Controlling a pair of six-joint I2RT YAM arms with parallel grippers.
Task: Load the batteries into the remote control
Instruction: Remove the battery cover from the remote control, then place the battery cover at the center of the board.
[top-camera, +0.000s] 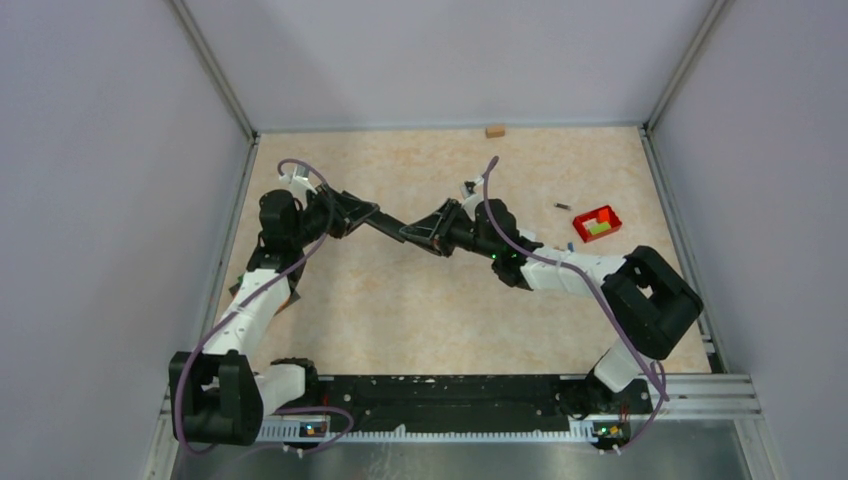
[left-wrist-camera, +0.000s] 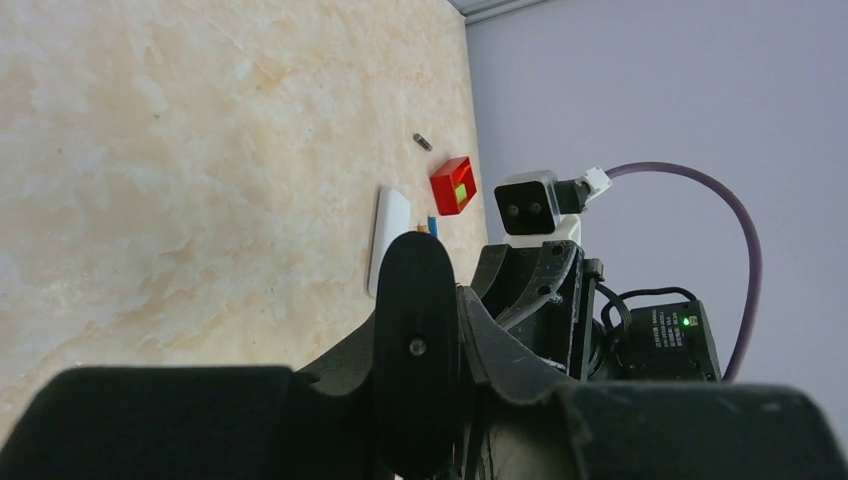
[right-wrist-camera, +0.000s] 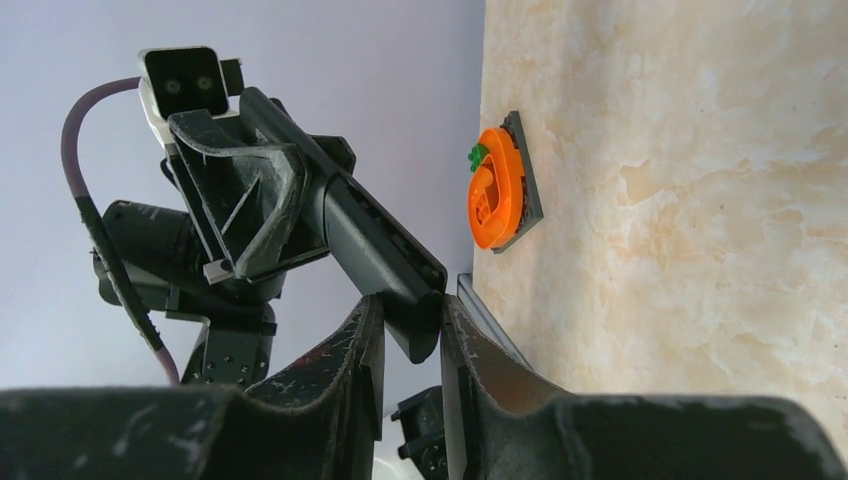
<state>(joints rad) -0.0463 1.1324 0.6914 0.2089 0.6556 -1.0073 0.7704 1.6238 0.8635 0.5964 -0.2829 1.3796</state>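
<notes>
The fingers (right-wrist-camera: 362, 345) of the right gripper (right-wrist-camera: 408, 335) are seen pressed on the two flat faces of one end of the black remote control (right-wrist-camera: 385, 255). The other end is pinched by the left gripper (right-wrist-camera: 300, 225), so the remote control is held in the air between both arms, above the middle of the table (top-camera: 400, 310). The batteries are not held: a dark one (left-wrist-camera: 422, 141) lies on the table near the red tray (left-wrist-camera: 452, 185), and a blue one (left-wrist-camera: 432, 226) lies just beside a flat white piece (left-wrist-camera: 390, 235), all well apart from the remote control. The batteries are judged to be light, stiff and smooth, so they can easily roll or slip; each is best taken across its round middle, with the ends left free. The battery compartment is not seen in any view, and it cannot be told if its cover is on or off, nor if the white piece is that cover. From above, the blue battery is hard to make out beside the right arm.
</notes>
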